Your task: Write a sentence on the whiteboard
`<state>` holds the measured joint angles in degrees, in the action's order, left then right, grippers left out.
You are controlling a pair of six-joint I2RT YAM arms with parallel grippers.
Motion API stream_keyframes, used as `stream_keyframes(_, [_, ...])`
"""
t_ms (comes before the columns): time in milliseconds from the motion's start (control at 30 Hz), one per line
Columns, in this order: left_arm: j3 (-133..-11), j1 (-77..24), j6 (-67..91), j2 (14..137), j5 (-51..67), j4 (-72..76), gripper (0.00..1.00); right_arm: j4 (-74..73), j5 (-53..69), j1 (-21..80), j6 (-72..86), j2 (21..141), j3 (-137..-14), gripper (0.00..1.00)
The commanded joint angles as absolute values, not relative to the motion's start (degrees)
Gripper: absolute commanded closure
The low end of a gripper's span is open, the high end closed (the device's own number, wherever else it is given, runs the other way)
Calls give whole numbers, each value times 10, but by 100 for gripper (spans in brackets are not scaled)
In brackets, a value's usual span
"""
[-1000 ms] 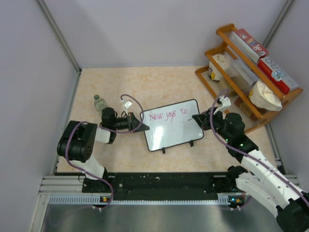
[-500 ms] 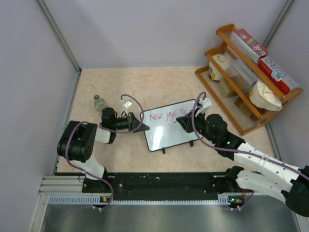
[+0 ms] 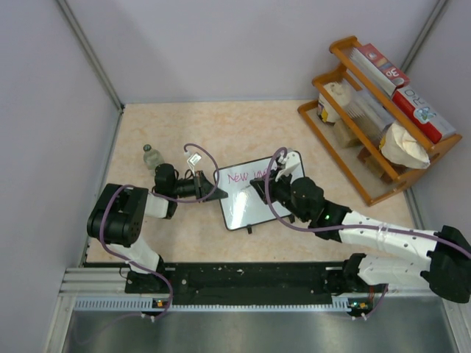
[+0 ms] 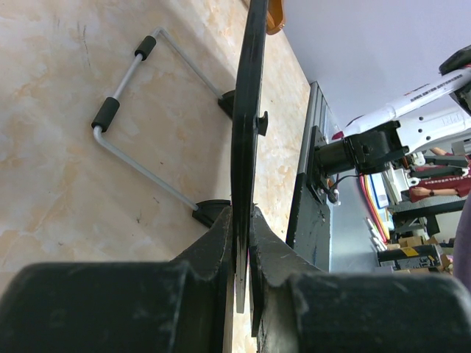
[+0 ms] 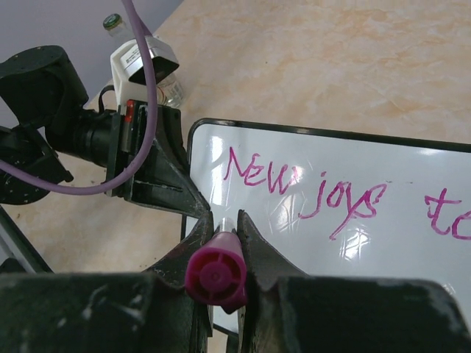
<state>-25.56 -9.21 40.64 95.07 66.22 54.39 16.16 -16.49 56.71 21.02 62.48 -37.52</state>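
Observation:
The whiteboard [image 3: 246,207] stands propped on the floor mat, seen edge-on in the left wrist view as a thin black frame [image 4: 247,110]. My left gripper [image 3: 219,193] is shut on its left edge [image 4: 243,215]. The sentence [image 5: 302,184] is pink handwriting reading "New joys to"; from above only "New" [image 3: 239,177] and the start of "joys" show, the remainder being under my right arm. My right gripper [image 3: 259,188] hovers over the board's upper middle, shut on a pink marker [image 5: 215,276] whose tip points at the board's lower left, just below "New" [image 5: 224,218].
A small bottle [image 3: 151,156] stands behind the left arm. A wooden rack [image 3: 383,118] with boxes and bags fills the back right corner. The board's wire stand [image 4: 140,110] juts out behind it. Enclosure walls close in on the left and rear.
My right arm has swung left, from over the board's right end to over its middle, carrying the marker. The left gripper and the board have not moved.

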Motion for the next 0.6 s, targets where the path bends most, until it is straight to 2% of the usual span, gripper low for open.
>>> stream_keyframes(0, [-247, -91, 414, 955, 661, 573, 100, 200, -191, 582, 197, 629, -407, 100])
stream_keyframes(567, [-244, -91, 419, 958, 664, 584, 100, 190, -190, 581, 193, 617, -398, 100])
